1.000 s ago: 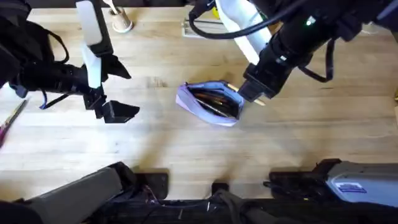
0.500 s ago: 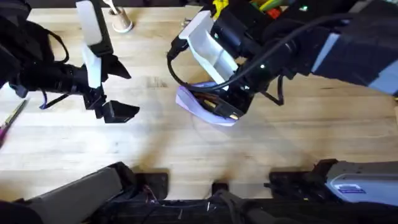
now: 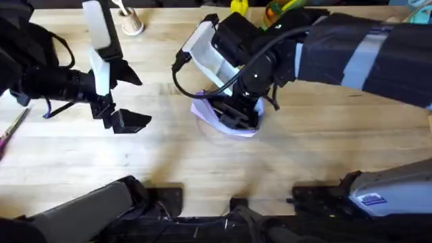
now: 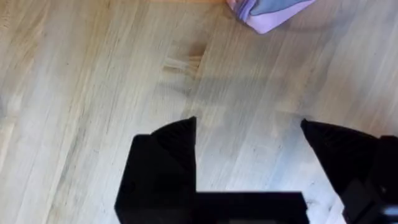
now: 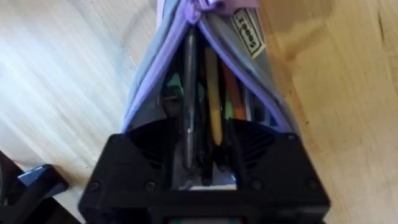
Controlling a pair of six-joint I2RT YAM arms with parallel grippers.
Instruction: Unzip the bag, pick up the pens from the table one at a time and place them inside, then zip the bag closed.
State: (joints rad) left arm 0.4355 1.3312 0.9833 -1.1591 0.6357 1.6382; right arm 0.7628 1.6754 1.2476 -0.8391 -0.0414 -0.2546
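The lavender bag (image 3: 204, 112) lies unzipped in the middle of the table (image 3: 317, 148). My right gripper (image 3: 237, 116) reaches down into its open mouth. In the right wrist view the bag (image 5: 148, 81) gapes, and a dark grey pen (image 5: 189, 87) lies inside it beside an orange stick. The tan-yellow pen (image 5: 213, 93) runs between the tips of my right gripper (image 5: 208, 140), which is opening. My left gripper (image 3: 128, 121) hangs open over bare wood, well left of the bag. In the left wrist view the left gripper (image 4: 249, 149) holds nothing, and a corner of the bag (image 4: 267, 11) shows far ahead.
A small beige cup (image 3: 132, 25) with white sticks stands at the back left. A thin pink-red object (image 3: 11, 132) lies at the left edge. Yellow and green items (image 3: 240, 7) sit at the back behind the right arm. Bare wood stretches in front of the bag.
The right arm has swung left over the bag and turned its wrist, bringing the tan-yellow pen from the bag's right end down into the opening. The left arm has not moved.
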